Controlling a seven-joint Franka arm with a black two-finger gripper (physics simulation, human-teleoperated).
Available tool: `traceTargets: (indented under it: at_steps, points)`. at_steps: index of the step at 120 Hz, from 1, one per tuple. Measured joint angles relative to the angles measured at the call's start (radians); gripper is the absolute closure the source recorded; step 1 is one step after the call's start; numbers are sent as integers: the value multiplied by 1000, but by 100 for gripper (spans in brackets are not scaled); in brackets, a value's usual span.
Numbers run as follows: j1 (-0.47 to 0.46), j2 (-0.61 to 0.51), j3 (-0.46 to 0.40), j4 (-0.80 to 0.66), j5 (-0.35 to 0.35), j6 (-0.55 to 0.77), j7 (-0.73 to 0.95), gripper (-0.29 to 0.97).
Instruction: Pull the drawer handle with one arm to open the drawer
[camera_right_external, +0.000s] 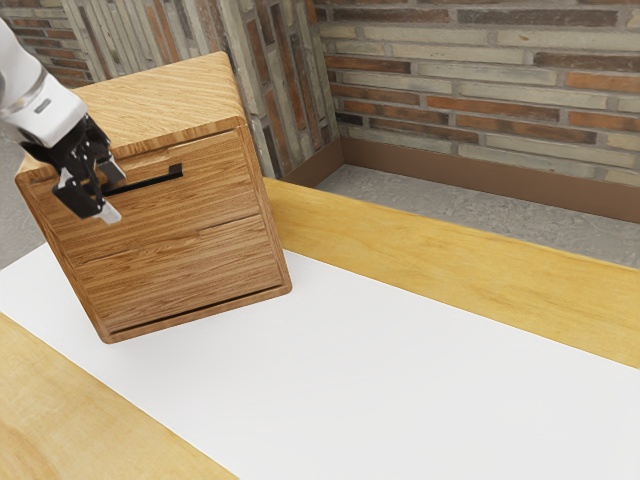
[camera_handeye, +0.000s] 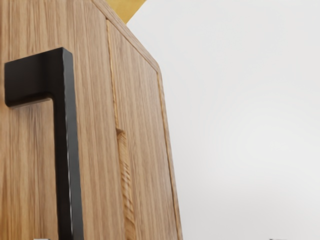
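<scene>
A wooden cabinet (camera_right_external: 190, 260) stands on the white tabletop at the exterior view's left. Its upper drawer front (camera_right_external: 200, 195) carries a black bar handle (camera_right_external: 155, 179) and looks flush with the cabinet face. My black gripper (camera_right_external: 110, 193) hovers at the handle's left end, open, with its white-tipped fingers (camera_right_external: 113, 172) spread above and below the bar. That end of the handle is hidden behind my hand. In the wrist view the handle (camera_handeye: 67, 150) runs close by along the wood-grain drawer front (camera_handeye: 30, 175), and one bent end of it shows.
The white table surface (camera_right_external: 350, 380) stretches toward the exterior view's right, bordered by wooden strips (camera_right_external: 450, 260). A brick wall (camera_right_external: 480, 80) rises behind, with a grey floor (camera_right_external: 480, 205) beyond the table's far edge. A lower panel (camera_right_external: 190, 285) sits under the handled drawer.
</scene>
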Motion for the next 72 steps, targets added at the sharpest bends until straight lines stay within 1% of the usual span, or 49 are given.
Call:
traceTargets:
  at_steps: [31, 38, 42, 48, 66, 72]
  points:
    - [0, 21, -1, -32, -4, 54, -11, 13]
    - [-1, 19, 0, -49, -5, 60, -13, 8]
    - [-2, 14, -1, -61, -5, 62, -14, 6]
    - [-1, 3, -5, -75, -6, 62, -16, 5]
    - [-4, -53, -15, -126, -3, 63, -21, 6]
    - [-4, -76, -22, -144, -4, 63, -22, 9]
